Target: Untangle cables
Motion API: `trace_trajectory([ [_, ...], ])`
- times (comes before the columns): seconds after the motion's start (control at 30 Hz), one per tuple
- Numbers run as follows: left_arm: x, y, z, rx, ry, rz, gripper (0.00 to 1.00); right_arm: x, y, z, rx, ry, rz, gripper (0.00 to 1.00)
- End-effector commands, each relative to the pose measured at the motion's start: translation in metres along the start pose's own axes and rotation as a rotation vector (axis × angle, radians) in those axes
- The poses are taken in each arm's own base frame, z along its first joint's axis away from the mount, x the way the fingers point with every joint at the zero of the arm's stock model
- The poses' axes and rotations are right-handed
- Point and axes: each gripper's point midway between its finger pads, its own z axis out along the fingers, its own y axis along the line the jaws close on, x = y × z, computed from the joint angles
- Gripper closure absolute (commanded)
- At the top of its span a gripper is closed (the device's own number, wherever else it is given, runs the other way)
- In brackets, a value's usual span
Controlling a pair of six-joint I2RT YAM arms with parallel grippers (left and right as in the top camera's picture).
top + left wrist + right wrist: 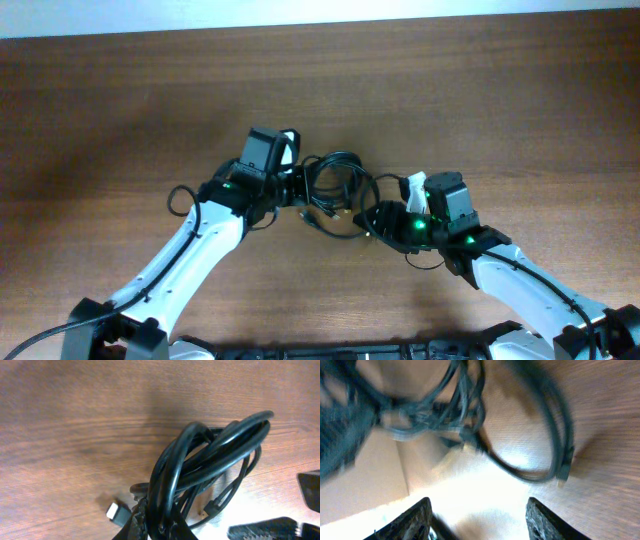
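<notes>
Brown wood-grain desk [480,90] spreads wide around the work, ending in a pale strip [300,15] at 12 o'clock. At its middle lie the cables [333,185], a knot of black loops with a silver-tipped plug [112,511] poking out.

Our left end effector [292,186] meets the bundle from 9 o'clock, and in its wrist view it looks clamped on several strands at once. Our right end effector [477,520] sits at 4 o'clock of the knot, fingers apart, nothing between them.

We judge that pulling now could tighten the knot or drag the whole bundle, since nothing anchors the other side. With both arms so near each other, they could also collide.

We see open desk at 12, 9 and 3 o'clock; toward 6 o'clock the arms crowd the space.
</notes>
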Motion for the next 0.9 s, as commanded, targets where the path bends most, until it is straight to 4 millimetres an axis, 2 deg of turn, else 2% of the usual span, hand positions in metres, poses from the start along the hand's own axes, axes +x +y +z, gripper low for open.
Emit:
trace_trajectory([
  [0.0,0.0,0.004,-0.005,0.005,0.009,0.153,1.0,0.022,0.023,-0.004,-0.139,0.117,-0.261,0.42],
  [0.13,0.023,-0.01,-0.007,0.116,0.103,0.347,1.0,0.023,0.034,-0.014,-0.236,0.136,-0.36,0.4],
  [0.2,0.039,-0.021,-0.011,0.211,0.157,0.442,1.0,0.01,0.038,-0.025,-0.289,0.097,-0.402,0.37],
  [0.27,0.048,-0.022,-0.013,0.236,0.188,0.487,1.0,-0.005,0.043,-0.037,-0.34,0.048,-0.43,0.36],
  [0.37,0.051,-0.018,-0.013,0.223,0.203,0.487,1.0,-0.027,0.053,-0.058,-0.408,-0.041,-0.504,0.3],
  [0.43,0.051,-0.019,-0.013,0.227,0.203,0.487,1.0,-0.039,0.052,-0.062,-0.394,-0.102,-0.572,0.28],
  [0.57,0.05,-0.021,-0.013,0.234,0.197,0.489,1.0,-0.041,0.045,-0.058,-0.346,-0.128,-0.628,0.28],
  [0.7,0.051,-0.042,-0.019,0.362,0.184,0.49,1.0,-0.032,0.031,-0.04,-0.25,-0.094,-0.616,0.28],
  [0.77,0.049,-0.047,-0.02,0.385,0.175,0.494,1.0,-0.026,0.033,-0.033,-0.238,-0.078,-0.632,0.28],
  [0.8,0.051,-0.052,-0.022,0.421,0.177,0.493,1.0,-0.026,0.03,-0.028,-0.202,-0.084,-0.64,0.32],
  [0.87,0.053,-0.057,-0.025,0.455,0.182,0.489,1.0,-0.029,0.027,-0.023,-0.155,-0.099,-0.647,0.53],
])
